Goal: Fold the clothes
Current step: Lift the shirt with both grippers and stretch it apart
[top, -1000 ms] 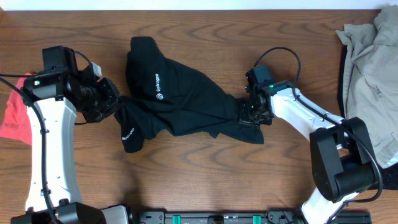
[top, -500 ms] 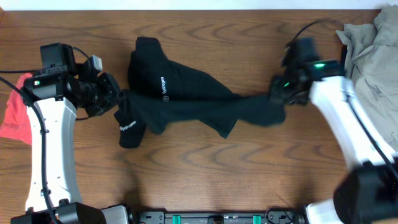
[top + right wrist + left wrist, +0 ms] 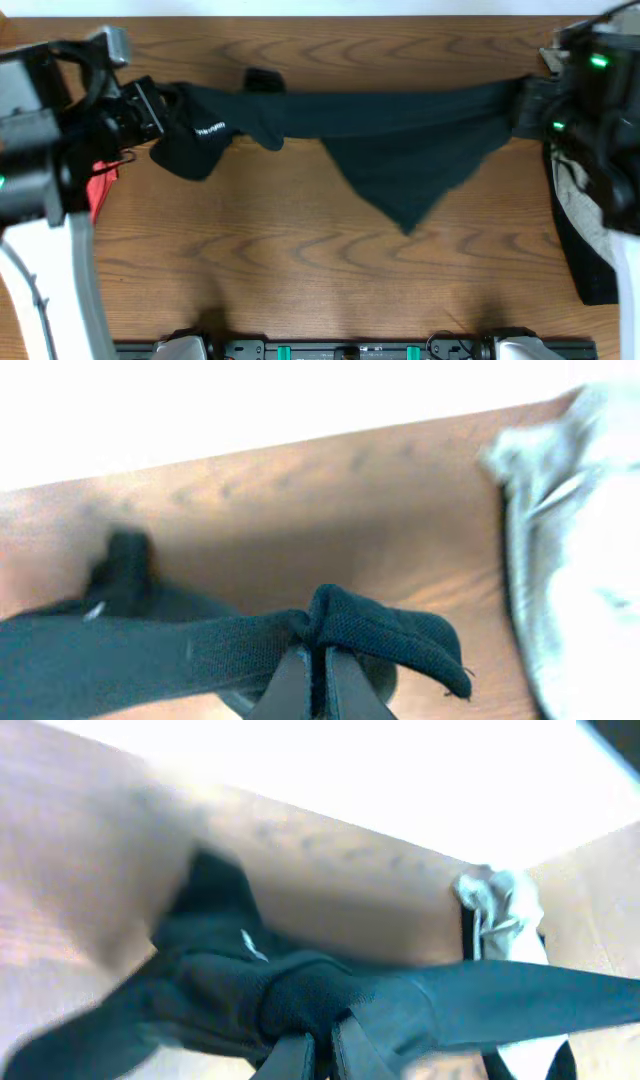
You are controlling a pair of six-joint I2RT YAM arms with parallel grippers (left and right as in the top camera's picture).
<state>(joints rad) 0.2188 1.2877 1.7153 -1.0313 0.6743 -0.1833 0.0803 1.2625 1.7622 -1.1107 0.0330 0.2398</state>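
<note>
**Black shirt** [image 3: 400, 140]: Drawn out into a long band over the far part of the counter [image 3: 300, 285] and held at both ends. A triangular flap falls from the middle of the band, its tip pointing toward the near edge of the counter. Whether the tip touches the wood cannot be told. White logo lettering [image 3: 210, 128] shows on the bunched cloth at the shirt's left end.

**Left tool** [image 3: 150, 112]: Located at the shirt's left end and clamped on a wad of the black fabric. In the left wrist view, the two fingers [image 3: 288, 1062] pinch the wad from below, and the band runs off from it to the right.

**Right tool** [image 3: 527, 100]: Located at the shirt's right end and clamped on a fold of the fabric. In the right wrist view, the fingers [image 3: 292, 685] are pressed together, with the fold standing up above their tips.

**Coral-red tee** [image 3: 100, 185]: Lies beyond the shirt's left end and is mostly hidden under the left arm.

**Beige garment** [image 3: 572, 195]: Lies beyond the shirt's right end and is partly covered by the right arm. Contact with the shirt cannot be determined.
</note>
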